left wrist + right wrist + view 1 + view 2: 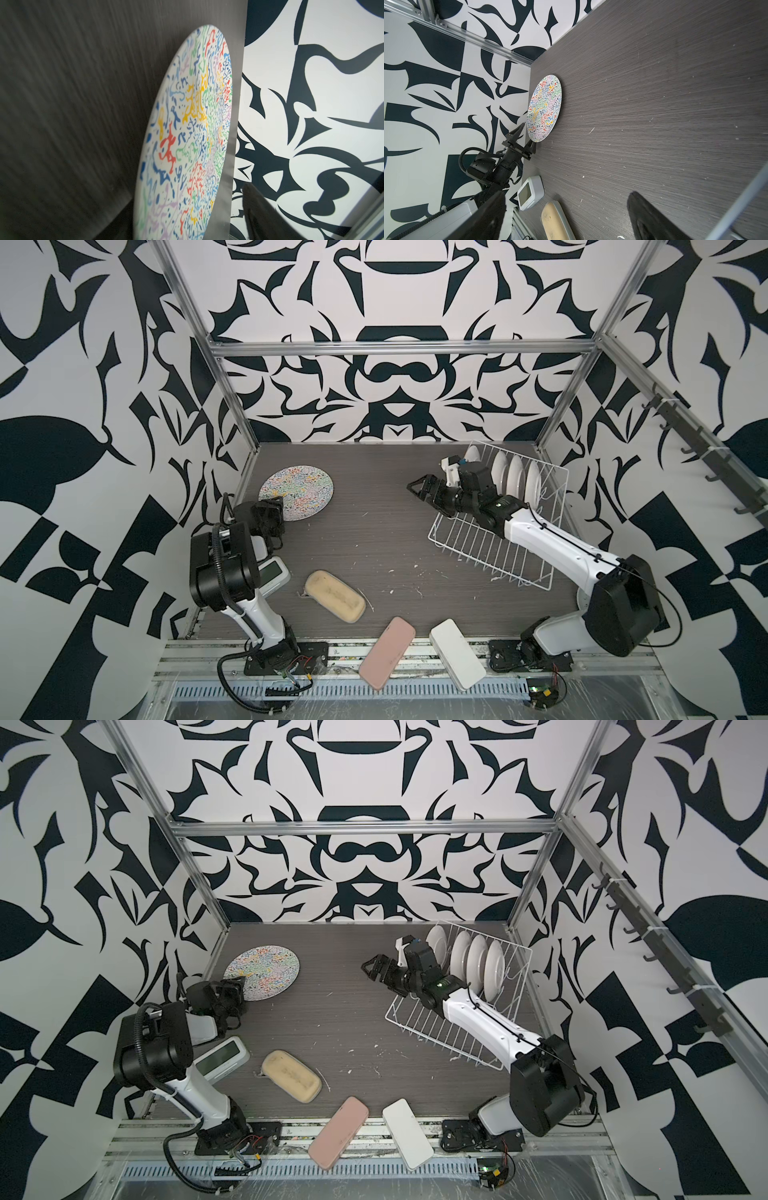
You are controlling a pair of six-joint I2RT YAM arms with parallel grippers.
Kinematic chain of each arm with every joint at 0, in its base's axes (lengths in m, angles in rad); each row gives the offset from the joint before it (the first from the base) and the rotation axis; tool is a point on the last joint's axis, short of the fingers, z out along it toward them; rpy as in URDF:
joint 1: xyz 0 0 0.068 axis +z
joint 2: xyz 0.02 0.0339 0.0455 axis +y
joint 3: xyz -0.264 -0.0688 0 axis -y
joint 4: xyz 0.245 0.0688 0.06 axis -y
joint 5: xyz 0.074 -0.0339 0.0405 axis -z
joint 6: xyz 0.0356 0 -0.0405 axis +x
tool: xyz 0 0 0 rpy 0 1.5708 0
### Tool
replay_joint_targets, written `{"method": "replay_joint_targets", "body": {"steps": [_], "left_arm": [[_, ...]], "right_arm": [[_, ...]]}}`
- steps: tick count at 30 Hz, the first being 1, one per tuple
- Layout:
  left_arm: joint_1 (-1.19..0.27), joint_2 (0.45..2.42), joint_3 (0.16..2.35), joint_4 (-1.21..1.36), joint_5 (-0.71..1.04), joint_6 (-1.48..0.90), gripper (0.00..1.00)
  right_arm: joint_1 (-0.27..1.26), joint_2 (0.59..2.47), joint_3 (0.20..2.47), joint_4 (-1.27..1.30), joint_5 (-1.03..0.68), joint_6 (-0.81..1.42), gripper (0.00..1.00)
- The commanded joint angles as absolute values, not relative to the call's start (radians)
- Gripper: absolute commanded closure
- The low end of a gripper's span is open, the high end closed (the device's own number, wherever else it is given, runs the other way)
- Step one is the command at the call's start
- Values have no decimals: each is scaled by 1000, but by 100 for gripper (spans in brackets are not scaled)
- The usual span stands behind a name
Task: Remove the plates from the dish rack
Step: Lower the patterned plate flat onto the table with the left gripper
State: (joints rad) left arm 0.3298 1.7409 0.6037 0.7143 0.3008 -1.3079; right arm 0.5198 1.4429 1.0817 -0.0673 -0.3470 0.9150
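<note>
Hidden or unclear items first. Four plates [515, 477] stand on edge in the far part of the dish rack [478, 547], which sits far right on the table [365, 539]. Only their white backs show, so I cannot read their faces. The leftmost of them is partly covered by the right arm's wrist in both top views. A small grey screen device [272, 572] is half under the left arm. The left wrist view is smeared, shows two dark fingers [255, 207], and cuts off the squiggle plate [187, 135] at the frame edge.

The squiggle plate lies flat, face up, far left on the table close to the left wall, well apart from the rack.

The left arm is folded high at the elbow, its forearm reaching to the plate's near rim. The left gripper [528, 133] has its fingers spread, with one beside the rim. I cannot tell whether it touches the plate.

The right arm stretches from its near-right base across the rack. The right gripper [415, 491] sits just past the rack's left edge over bare table, pointing left, fingers [645, 216] spread wide and holding nothing.

A beige pad [334, 596], a pink pad [387, 652] and a white pad [457, 653] lie along the near side.
</note>
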Motion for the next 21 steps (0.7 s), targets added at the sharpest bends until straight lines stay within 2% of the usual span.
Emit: {"method": "replay_joint_targets", "body": {"steps": [1,9,11,21], "left_arm": [[334,1735,636,686,301,-1302,23],[334,1725,664,565,280,-1288,16],[334,1715,675,512,267,-1274,10],[334,1612,703,227,123,-1179,1]], "right_arm": [[525,1409,1110,-64,-341,896,5],[525,1396,1104,-70,-329,887,5],[525,1395,1105,-72,-327,887,5],[525,1383,1085,-60,-320,879,4]]}}
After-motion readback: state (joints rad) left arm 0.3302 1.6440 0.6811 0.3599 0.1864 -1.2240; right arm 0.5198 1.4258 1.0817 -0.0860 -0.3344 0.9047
